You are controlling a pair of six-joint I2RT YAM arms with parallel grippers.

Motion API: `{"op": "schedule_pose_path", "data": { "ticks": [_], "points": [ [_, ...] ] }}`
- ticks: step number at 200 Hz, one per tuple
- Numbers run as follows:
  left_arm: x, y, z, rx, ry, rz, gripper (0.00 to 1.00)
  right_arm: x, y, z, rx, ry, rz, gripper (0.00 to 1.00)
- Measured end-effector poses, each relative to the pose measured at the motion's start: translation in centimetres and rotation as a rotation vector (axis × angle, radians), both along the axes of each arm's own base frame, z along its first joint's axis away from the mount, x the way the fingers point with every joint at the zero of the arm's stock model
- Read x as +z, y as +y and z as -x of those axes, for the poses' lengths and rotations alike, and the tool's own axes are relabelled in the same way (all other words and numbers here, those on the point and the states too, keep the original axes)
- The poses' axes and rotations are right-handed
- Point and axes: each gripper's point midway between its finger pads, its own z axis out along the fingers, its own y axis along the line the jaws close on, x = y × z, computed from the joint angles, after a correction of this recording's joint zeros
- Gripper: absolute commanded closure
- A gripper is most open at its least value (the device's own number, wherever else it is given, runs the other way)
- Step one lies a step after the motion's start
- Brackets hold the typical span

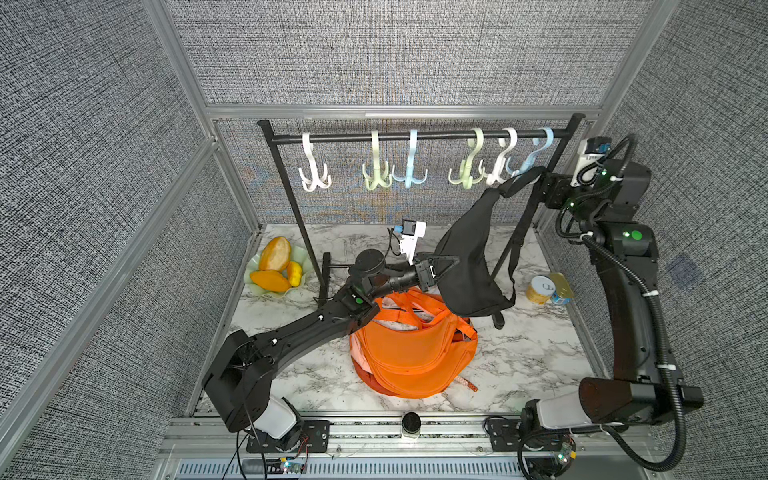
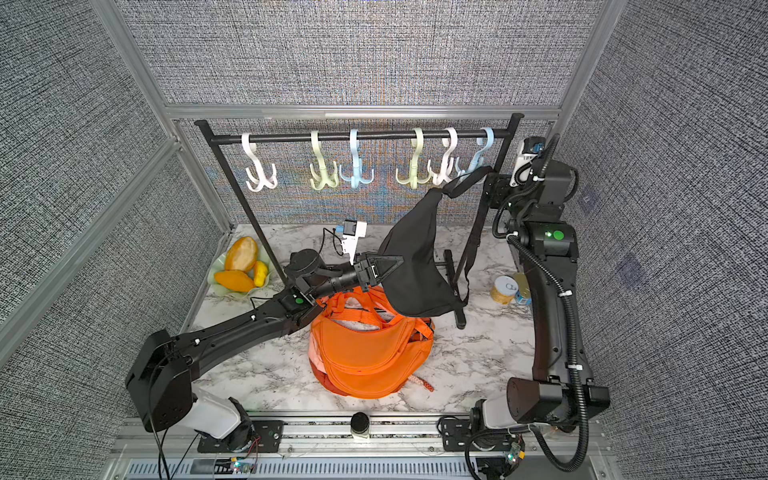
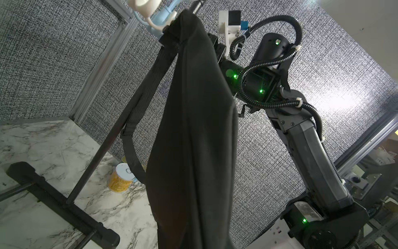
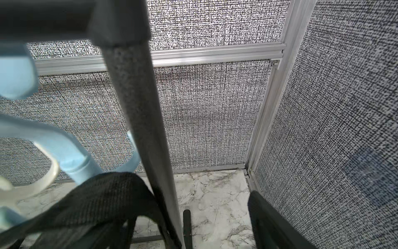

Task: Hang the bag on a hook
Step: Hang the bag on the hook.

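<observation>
A black bag hangs in the air in front of the rack. My left gripper is shut on its lower side, and the cloth fills the left wrist view and hides the jaws. The strap runs up past the light blue hook at the rail's right end. I cannot tell if the strap rests on a prong. My right gripper stands open at the strap's top. One of its fingers shows, and the strap covers the other side.
A black rack carries several white, green and blue hooks. Its right post passes between my right fingers. Orange bags lie piled mid-table. A fruit plate sits back left and two cans stand at the right.
</observation>
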Motion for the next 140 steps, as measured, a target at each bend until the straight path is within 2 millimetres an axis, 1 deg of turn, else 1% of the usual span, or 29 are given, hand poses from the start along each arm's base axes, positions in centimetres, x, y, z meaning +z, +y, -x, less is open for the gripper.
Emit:
{"op": "schedule_pose_path", "data": {
  "ticks": [29, 47, 66, 85, 117, 140],
  "points": [
    [0.6, 0.5, -0.1, 0.02, -0.016, 0.006, 1.0, 0.7, 0.3, 0.0, 0.017, -0.017, 0.006, 0.18],
    [0.4, 0.7, -0.4, 0.032, -0.01, -0.001, 1.0, 1.3, 0.5, -0.2, 0.029, -0.032, 0.013, 0.17],
    [0.0, 0.7, -0.7, 0.039, 0.002, -0.015, 1.0, 1.2, 0.7, -0.5, 0.047, -0.032, 0.018, 0.17],
    [-0.4, 0.6, -0.6, 0.038, 0.008, -0.022, 1.0, 0.7, 0.9, -0.6, 0.057, -0.02, 0.019, 0.16],
    [-1.8, 0.6, -0.6, 0.037, 0.029, -0.044, 1.0, -1.4, 1.1, -0.3, 0.069, 0.023, 0.012, 0.12],
    [-2.8, 0.6, -0.6, 0.037, 0.046, -0.059, 1.0, -1.8, 1.2, 0.1, 0.075, 0.031, 0.01, 0.11]
  ]
}}
